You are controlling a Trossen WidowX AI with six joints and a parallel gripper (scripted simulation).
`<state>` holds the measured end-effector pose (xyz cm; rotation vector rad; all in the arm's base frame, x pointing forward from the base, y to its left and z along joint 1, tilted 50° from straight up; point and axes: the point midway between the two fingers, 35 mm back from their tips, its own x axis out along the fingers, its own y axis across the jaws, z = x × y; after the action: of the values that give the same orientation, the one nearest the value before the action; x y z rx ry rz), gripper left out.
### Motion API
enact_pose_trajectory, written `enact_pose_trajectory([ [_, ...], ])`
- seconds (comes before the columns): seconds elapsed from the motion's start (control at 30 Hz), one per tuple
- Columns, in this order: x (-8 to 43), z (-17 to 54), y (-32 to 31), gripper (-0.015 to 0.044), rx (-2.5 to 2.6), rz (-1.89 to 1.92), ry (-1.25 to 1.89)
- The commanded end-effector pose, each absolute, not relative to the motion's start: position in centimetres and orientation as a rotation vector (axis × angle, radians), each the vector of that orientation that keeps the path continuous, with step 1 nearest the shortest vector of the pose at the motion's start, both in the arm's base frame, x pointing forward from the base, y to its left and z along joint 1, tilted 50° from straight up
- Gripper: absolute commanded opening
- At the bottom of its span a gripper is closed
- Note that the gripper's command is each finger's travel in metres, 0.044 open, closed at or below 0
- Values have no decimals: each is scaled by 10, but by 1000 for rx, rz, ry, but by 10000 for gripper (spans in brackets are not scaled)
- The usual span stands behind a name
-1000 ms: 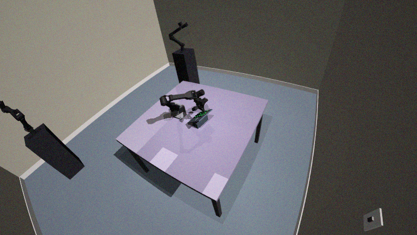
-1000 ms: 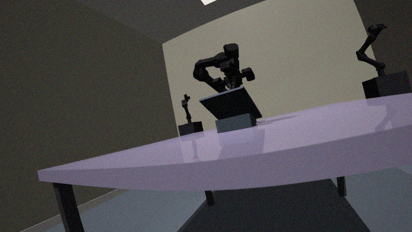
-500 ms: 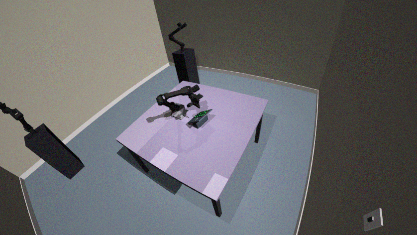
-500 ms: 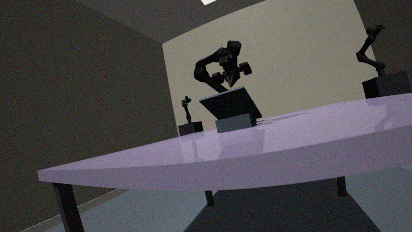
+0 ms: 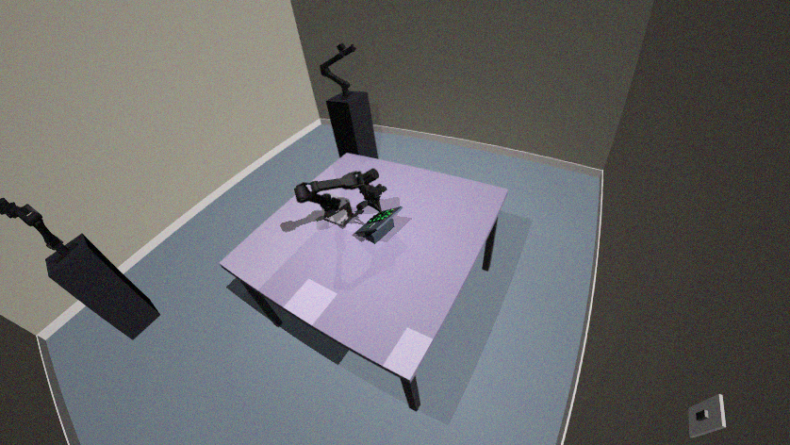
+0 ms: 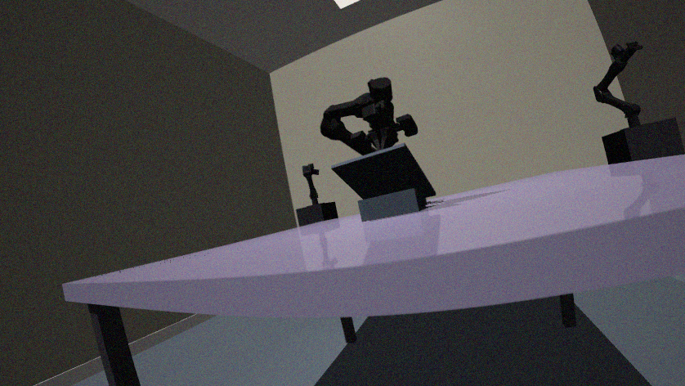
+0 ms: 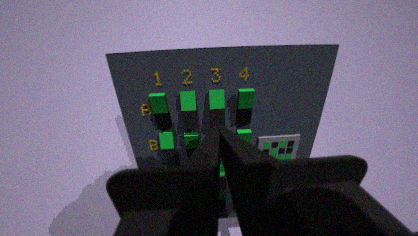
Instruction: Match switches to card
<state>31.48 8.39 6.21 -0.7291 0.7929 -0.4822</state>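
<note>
The tilted dark panel (image 5: pixel 396 210) (image 6: pixel 390 168) (image 7: pixel 300 85) carries rocker switches with green far halves. In the wrist view, switches A2 (image 7: pixel 188 101) and A3 (image 7: pixel 216 99) show bright green faces; A1 (image 7: pixel 158 103) and A4 (image 7: pixel 246 99) show darker green with a brighter top edge. B1 (image 7: pixel 166 140) is bright green, B2 (image 7: pixel 191 141) darker. My gripper (image 7: pixel 217 131) (image 5: pixel 381 209) (image 6: pixel 380 148) is shut and empty, its tips over row B near column 3. It hides B3 and most lower switches. Contact cannot be told. The card (image 7: pixel 278 145) is partly covered below.
The panel rests on a grey block (image 5: pixel 381 232) (image 6: pixel 389 204) on the lilac table (image 5: pixel 442 221) (image 6: pixel 527 210). Two other arms stand on dark pedestals (image 5: pixel 102 287) (image 5: pixel 353 123) beyond the table. The panel's right edge lies beyond the card.
</note>
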Motion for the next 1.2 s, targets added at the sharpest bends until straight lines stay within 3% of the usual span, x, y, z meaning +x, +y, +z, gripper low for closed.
enact_pose_trajectory([
  [0.0, 318, 59, 77, 0, -737, -486, 793],
  [1.17, 327, 52, 67, 0, -737, -486, 793],
])
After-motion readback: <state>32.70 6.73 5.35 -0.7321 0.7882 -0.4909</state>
